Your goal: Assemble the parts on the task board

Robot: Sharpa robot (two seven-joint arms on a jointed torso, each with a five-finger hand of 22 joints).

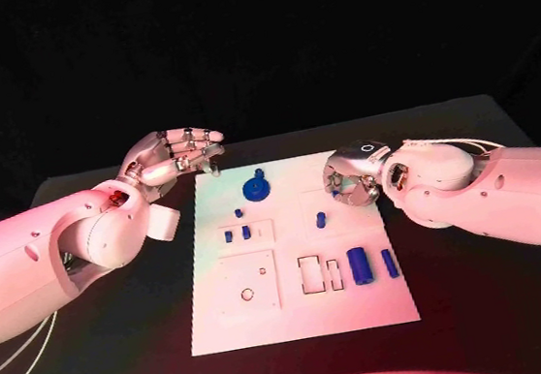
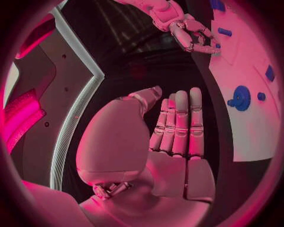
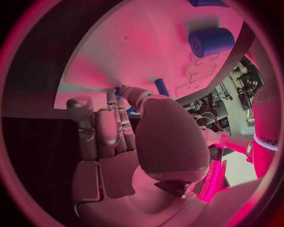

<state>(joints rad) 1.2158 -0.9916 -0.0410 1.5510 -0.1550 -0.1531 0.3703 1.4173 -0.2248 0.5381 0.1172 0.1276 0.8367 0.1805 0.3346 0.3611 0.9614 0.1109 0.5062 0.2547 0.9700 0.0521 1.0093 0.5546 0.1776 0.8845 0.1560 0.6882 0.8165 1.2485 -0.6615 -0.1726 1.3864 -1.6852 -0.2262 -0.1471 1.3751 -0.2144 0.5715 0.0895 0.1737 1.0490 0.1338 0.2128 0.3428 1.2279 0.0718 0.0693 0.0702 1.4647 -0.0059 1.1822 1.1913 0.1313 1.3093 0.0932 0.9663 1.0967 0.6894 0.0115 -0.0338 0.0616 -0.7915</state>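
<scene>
head view, left hand [image 1: 175,154] off board [image 1: 239,325] corner, fingers together, empty, right hand [image 1: 350,180] at board's edge, finger state unclear

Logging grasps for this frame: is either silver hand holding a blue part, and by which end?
The right hand holds a small blue part at its fingertips. The left hand is open with straight fingers; the right hand hangs at the white task board's edge.

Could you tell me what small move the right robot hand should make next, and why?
Probably reach a little inward over the task board and down with the small blue part. The right robot hand hangs at the board's right edge holding that part. The left robot hand sits off the board's far left corner.
</scene>
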